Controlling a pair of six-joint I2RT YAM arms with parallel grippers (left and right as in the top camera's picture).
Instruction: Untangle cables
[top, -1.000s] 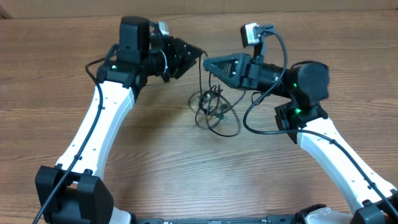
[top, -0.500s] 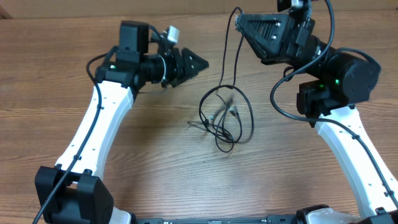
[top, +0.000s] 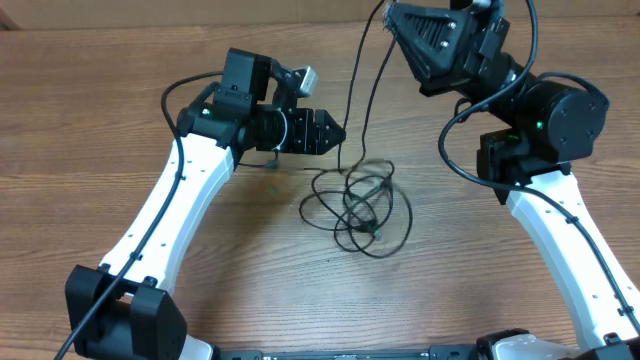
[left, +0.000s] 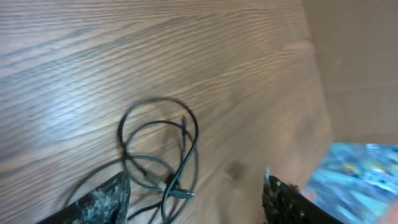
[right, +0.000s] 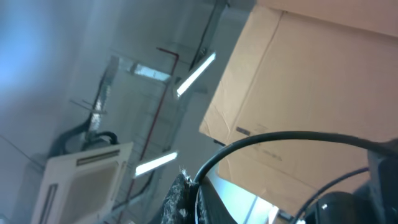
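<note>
While right gripper pinches one strand of the cables high, left gripper, spread above the heap, should pin loops first.

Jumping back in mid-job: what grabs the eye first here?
The right gripper, high over the far side of the table, pinches thin strands rising from the cables tangled at its middle. The left gripper hovers open just left of those strands.

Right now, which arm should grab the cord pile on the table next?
Left, probably. The left claw is open, well above the cord pile. The right claw is shut high up, holding one cord lifted.
</note>
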